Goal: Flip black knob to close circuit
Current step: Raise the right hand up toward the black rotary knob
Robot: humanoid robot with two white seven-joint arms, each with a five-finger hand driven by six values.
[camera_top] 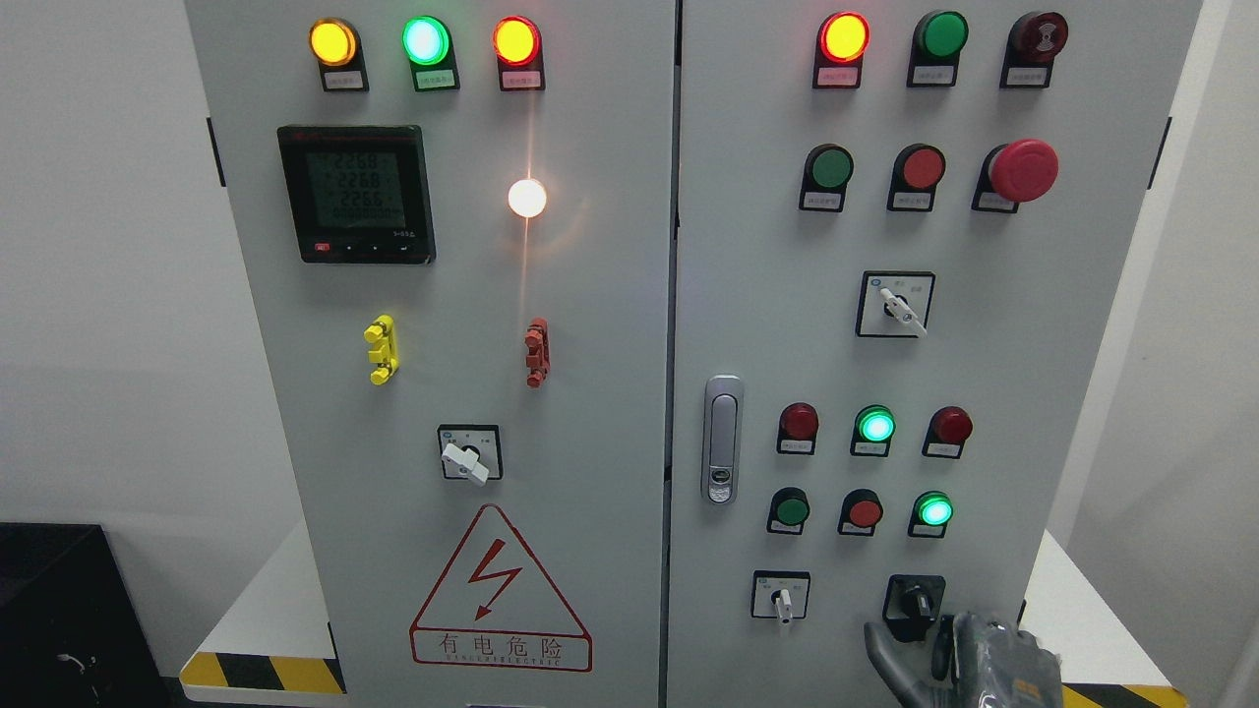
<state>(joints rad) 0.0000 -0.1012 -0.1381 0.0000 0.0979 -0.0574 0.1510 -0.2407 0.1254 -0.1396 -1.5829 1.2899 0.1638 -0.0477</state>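
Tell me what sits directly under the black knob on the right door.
Right hand, gloved, rises just below the black knob, fingertips near its plate. The glove hides the panel beneath, and whether it touches the knob is unclear.

On the digital meter [355, 194], left door, I read three rows: 2268, 2268, 2256; the bottom row and the small red mark at its lower left are too faint for me. The red triangle warning sign [500, 593] carries a lightning bolt over 有电危险; the smaller line beneath I cannot resolve. The label plates [837, 77] under lamps and buttons are illegible.
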